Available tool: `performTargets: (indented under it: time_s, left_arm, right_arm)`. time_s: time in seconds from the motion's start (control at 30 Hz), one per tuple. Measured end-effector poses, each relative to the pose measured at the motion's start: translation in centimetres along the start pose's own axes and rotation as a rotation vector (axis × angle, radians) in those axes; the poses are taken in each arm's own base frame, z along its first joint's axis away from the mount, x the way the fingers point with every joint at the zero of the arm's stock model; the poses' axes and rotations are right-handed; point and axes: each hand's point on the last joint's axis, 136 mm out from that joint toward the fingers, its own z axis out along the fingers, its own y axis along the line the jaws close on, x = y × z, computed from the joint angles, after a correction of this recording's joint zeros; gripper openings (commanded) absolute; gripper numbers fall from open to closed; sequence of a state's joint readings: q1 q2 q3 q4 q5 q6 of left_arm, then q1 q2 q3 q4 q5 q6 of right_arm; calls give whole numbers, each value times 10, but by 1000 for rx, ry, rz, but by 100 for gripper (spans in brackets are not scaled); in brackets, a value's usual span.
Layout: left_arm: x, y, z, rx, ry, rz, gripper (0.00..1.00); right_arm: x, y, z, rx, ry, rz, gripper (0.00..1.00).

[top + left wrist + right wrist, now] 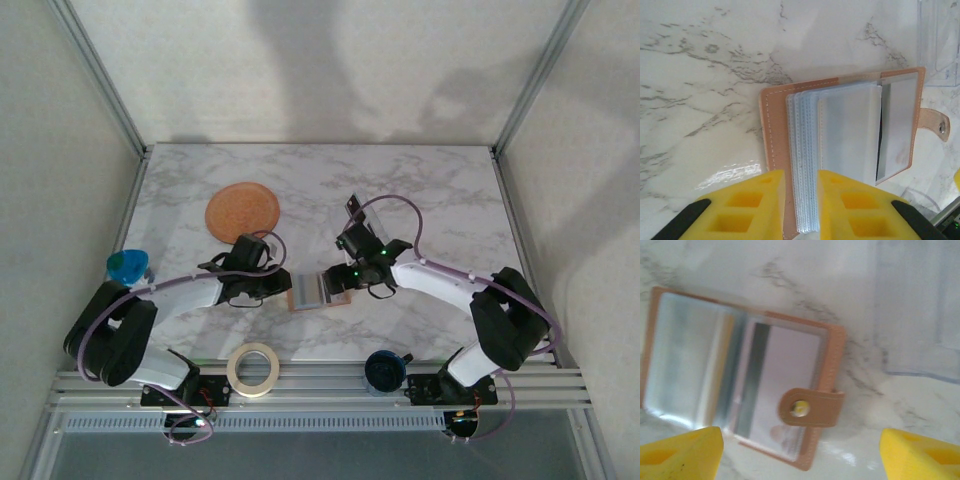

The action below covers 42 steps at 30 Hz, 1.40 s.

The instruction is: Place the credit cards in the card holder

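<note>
The card holder [318, 290] lies open on the surface [430, 190], front of centre, between the left tool [272, 285] on its left and the right tool [338, 280] on its right, a card [881, 140] tucked in the sleeve [897, 130] on its tab side. The left tool's fingers [755, 210] straddle the other sleeves' [805, 165] edge; the right tool hangs over the tab [811, 407]. A disc [242, 210] lies behind-left of it, a tape roll [252, 368] before it.

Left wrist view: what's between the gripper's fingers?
The card holder's edge: tan cover and clear sleeves fill the left gripper's gap in the left wrist view. Clamped or not: unclear.
</note>
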State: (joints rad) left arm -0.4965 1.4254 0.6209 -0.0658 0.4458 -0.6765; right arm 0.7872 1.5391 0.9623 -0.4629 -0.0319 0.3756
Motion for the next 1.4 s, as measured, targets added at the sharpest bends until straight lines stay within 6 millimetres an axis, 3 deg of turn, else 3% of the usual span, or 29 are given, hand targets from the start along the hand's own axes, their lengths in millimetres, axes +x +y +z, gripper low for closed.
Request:
performTargets:
  time_s: [0.2, 0.37, 0.53, 0.73, 0.93, 1.4]
  left_arm:
    - [-14, 18, -19, -18, -66, -57, 26]
    - [-30, 27, -37, -17, -129, -97, 26]
    - [-38, 35, -47, -22, -161, -119, 26]
    - [-32, 38, -49, -18, -147, -115, 27]
    - [-22, 44, -45, -26, -119, -123, 28]
    - [-16, 38, -44, 13, -89, -110, 29]
  right_arm:
    - [-7, 61, 0, -148, -23, -15, 78]
    - [-17, 81, 20, -100, -26, -43, 79]
    - [-12, 72, 48, 33, 12, -74, 80]
    - [-4, 68, 57, 161, 27, -137, 79]
    - [-4, 52, 55, 253, 14, -149, 76]
    - [-1, 16, 37, 435, -12, -168, 77]
